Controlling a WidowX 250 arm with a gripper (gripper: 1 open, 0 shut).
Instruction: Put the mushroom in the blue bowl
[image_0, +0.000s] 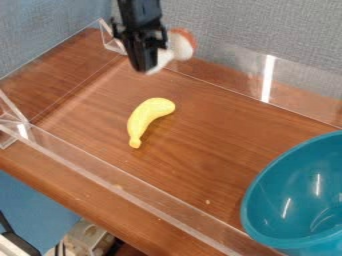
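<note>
My gripper (147, 62) hangs above the back left of the wooden table, pointing straight down and blurred by motion. It is shut on the mushroom (178, 45), whose cream stem and reddish-brown cap stick out to the right of the fingers, well clear of the table. The blue bowl (301, 195) stands at the front right corner, far from the gripper, with nothing showing inside it.
A yellow banana (147, 120) lies on the table below and in front of the gripper. Low clear plastic walls (80, 170) ring the wooden table (221, 140), with upright posts at the back and left.
</note>
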